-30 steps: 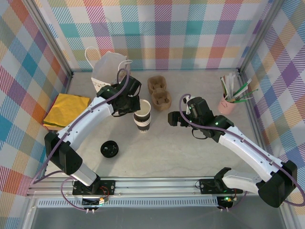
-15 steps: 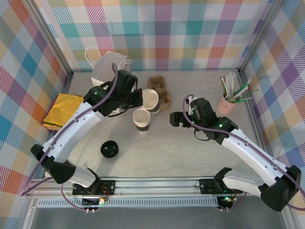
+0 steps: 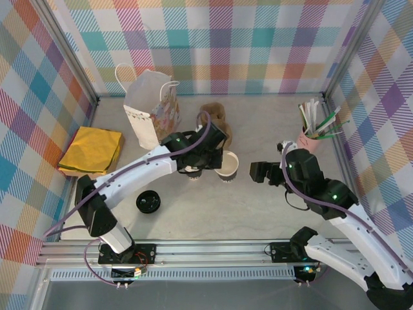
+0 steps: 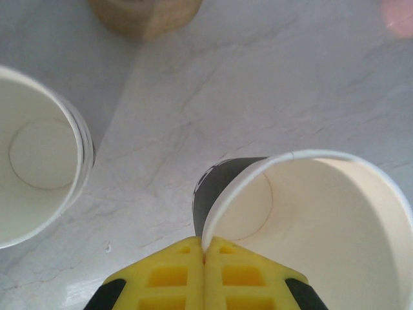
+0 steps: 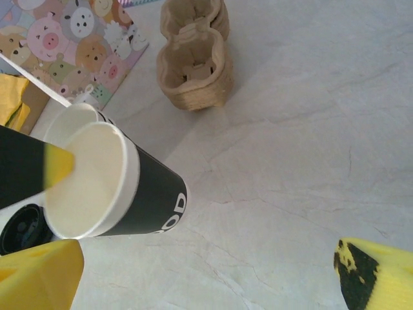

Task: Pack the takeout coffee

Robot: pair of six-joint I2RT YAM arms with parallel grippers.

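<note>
At mid-table [image 3: 245, 216], between the two grippers: cup [image 3: 226, 165], white inside, black outside, no lid on. Pinched at the rim by left gripper [image 3: 217, 161], yellow fingers [image 4: 168, 278] pressed together on the paper wall on the side toward second cup [image 4: 39, 161]. Sits just beside that second cup, not touching it. Long axis close to upright, mouth up; may lean a little, hard to say. Cannot tell whether the base rests on the table or hangs clear.

Lies to the left of right gripper [image 3: 257, 173], near but apart, with bare table between. Right jaws spread wide, holding nothing, their opening turned toward the cup's black wall. Left arm plainly the nearer, being already on the cup.

Probably wants the lid [image 3: 148, 202] next: lies flat toward the near left, well apart from the cup and from the right jaws, closest to the left arm's base. Likely needs the cup set down or passed across first, since the left jaws are taken up.

Farther out: carrier [image 3: 216, 124] behind the cup, bag [image 3: 145, 106] at far left.

Writing: white letters "OD" on the cup's black wall, seen from the right wrist, seemingly the tail of a word with the rest round the curve. Cartoon animals printed on the bag's side, no words legible.
</note>
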